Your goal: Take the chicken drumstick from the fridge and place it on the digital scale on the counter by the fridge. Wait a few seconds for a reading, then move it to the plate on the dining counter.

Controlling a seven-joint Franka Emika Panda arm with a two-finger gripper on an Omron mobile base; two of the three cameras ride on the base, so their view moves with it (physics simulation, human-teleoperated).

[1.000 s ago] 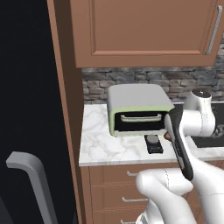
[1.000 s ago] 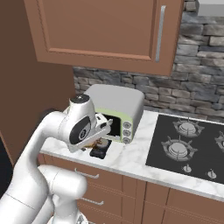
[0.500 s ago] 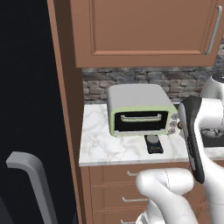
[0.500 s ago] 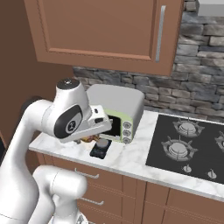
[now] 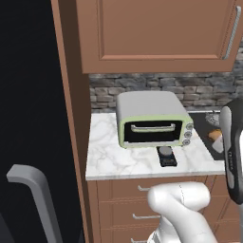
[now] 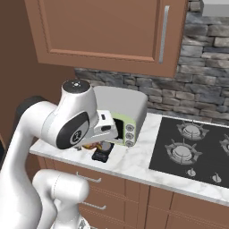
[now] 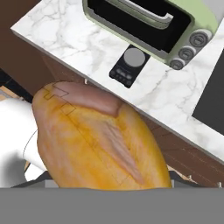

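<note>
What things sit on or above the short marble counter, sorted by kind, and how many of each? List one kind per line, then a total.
Toaster oven: 1
Digital scale: 1
Chicken drumstick, held in the gripper above the counter: 1
Total: 3

Even, flat rendered light fills all three views, with no single source to be picked out and no glare. The white grey-veined marble counter (image 5: 128, 156) reads bright, while the tall black fridge (image 5: 28, 95) is a near-featureless dark mass. No visible shadow sits beneath the pale green toaster oven (image 5: 153, 119). Edges are crisp (slightly jagged), though the golden-brown chicken drumstick (image 7: 96, 140) looks smeared up close.
</note>
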